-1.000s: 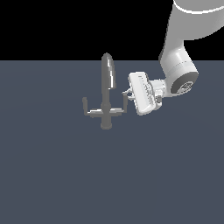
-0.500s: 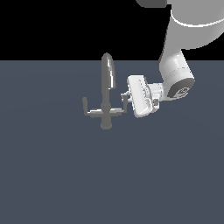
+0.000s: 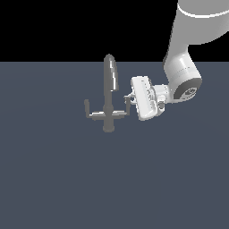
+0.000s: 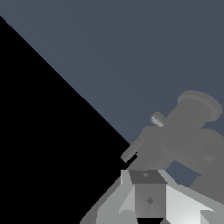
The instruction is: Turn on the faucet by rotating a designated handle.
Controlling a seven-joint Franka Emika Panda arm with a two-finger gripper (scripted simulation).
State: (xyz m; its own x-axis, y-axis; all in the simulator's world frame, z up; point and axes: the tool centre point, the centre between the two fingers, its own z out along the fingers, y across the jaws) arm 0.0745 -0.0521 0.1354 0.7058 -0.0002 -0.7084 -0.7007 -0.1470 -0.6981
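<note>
End effector (image 3: 130, 99) at handle (image 3: 127, 105); grey shiny faucet (image 3: 108, 94), curved spout.

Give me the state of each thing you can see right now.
faucet: upright on the surface, spout tall and curved, no water visible.
handle: on the exterior view's right, tip upturned, at the gripper's fingers; contact can't be confirmed.
other lever: on the exterior view's left, tip upturned, nothing near it.
gripper: turned sideways toward the faucet; open or shut can't be told.

faucet (image 3: 108, 105): shiny grey | tool (image 3: 129, 102): white, fingertips seemingly grey | floor (image 3: 58, 179): slate-blue
</note>
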